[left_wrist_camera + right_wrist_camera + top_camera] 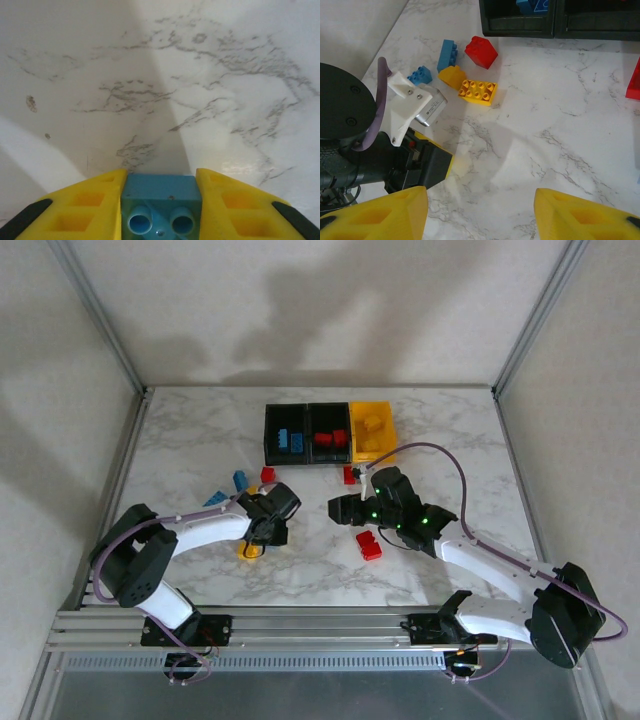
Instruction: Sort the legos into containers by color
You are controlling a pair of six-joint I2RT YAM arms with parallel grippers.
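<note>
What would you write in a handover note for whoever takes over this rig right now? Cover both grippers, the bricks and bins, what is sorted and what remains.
Left gripper: shut on a blue brick.
Right gripper: open, nothing between its fingers.
Done: the left black bin holds blue bricks, the middle black bin red bricks, the yellow bin a yellow brick.
Left: bin the held brick. Then sort the loose cluster just beyond the left gripper (blue piece, red piece, yellow plate) and the loose red bricks near the right arm.
</note>
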